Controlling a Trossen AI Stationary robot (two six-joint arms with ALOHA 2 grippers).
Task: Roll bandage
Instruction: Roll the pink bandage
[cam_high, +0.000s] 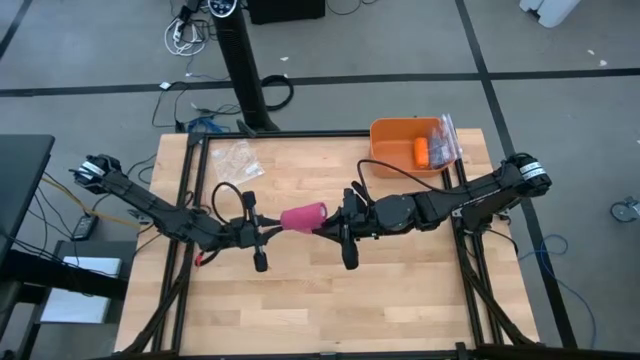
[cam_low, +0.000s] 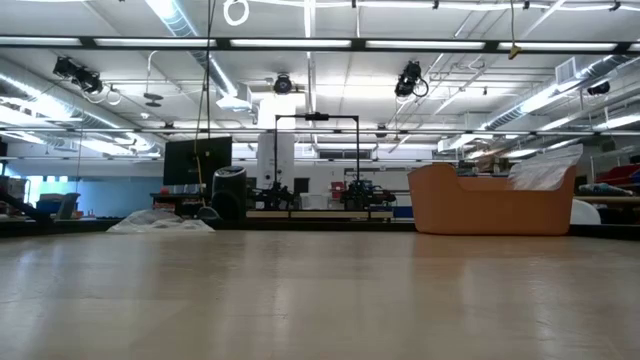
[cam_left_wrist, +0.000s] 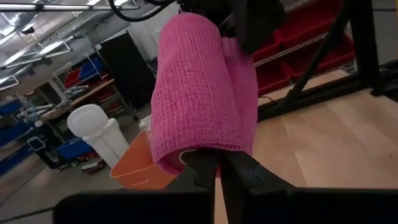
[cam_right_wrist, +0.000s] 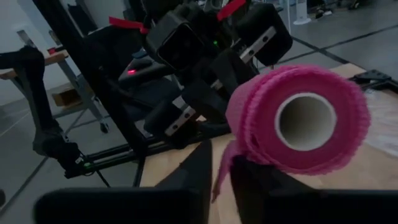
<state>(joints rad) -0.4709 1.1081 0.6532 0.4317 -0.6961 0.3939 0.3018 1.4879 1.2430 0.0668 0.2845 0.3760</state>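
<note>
Bandage (cam_high: 303, 217), a stubby magenta roll, held up over the middle of the wooden table (cam_high: 320, 300) in the high view, between left gripper (cam_high: 268, 231) and right gripper (cam_high: 333, 226), with an orange bin (cam_high: 385, 135) at the far right corner. Nothing of roll or arms in the low view, only tabletop, a clear plastic bag and the bin. In the left wrist view, left fingers closed on the roll's near end rim; in the right wrist view, right fingers (cam_right_wrist: 199, 163) slightly parted about a hanging tail of the fabric, grip not clear.
</note>
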